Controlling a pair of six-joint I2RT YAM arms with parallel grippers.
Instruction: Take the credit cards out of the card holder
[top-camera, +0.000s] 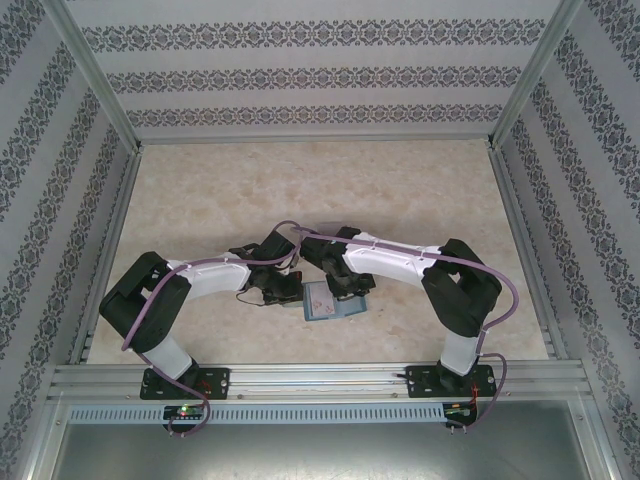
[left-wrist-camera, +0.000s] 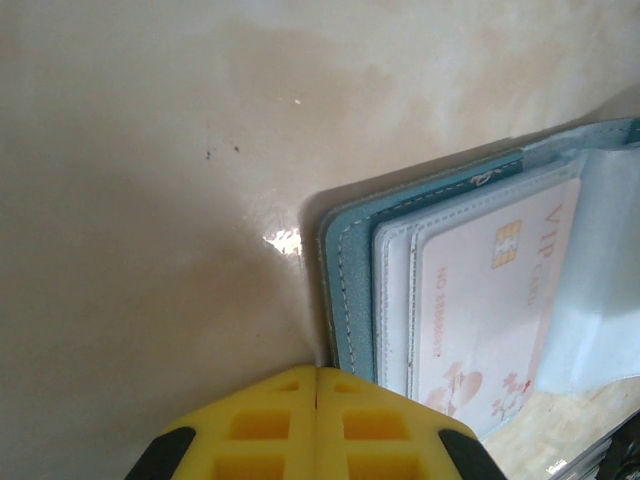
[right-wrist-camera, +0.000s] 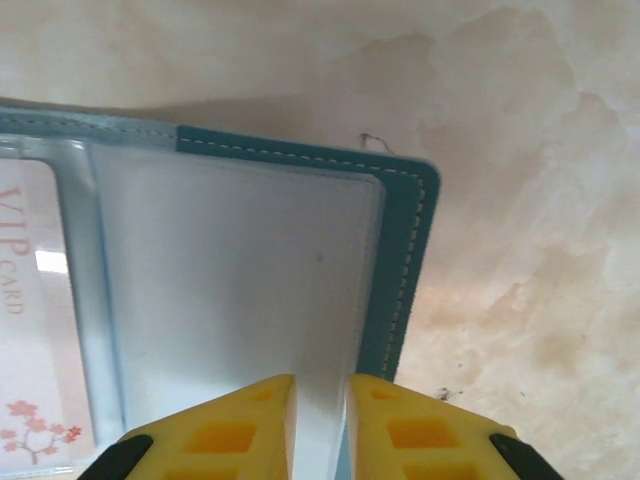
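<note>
Fig. Open wallet between both tools. The small teal-blue folding card holder with pale stitching lay open on the beige marbled surface. It was close to the middle of the near edge, and my two arms met over it.

Left wrist view: the yellow-fingered left tool was clenched, its fingers pressed together with nothing between them. It was just beside the holder's left-hand corner, and I could not tell whether it touched the cover. A pale pink-and-white credit card printed "VIP CARD", with a gold chip, sat inside a clear pocket of the holder.

Right wrist view: the yellow-fingered right tool had its fingers slightly parted, with a narrow gap between them. It was positioned over the empty-looking clear plastic sleeve on the holder's right half. I could not tell whether the fingers pressed on that sleeve. The same card showed at the left of this view, in its pocket.
</note>
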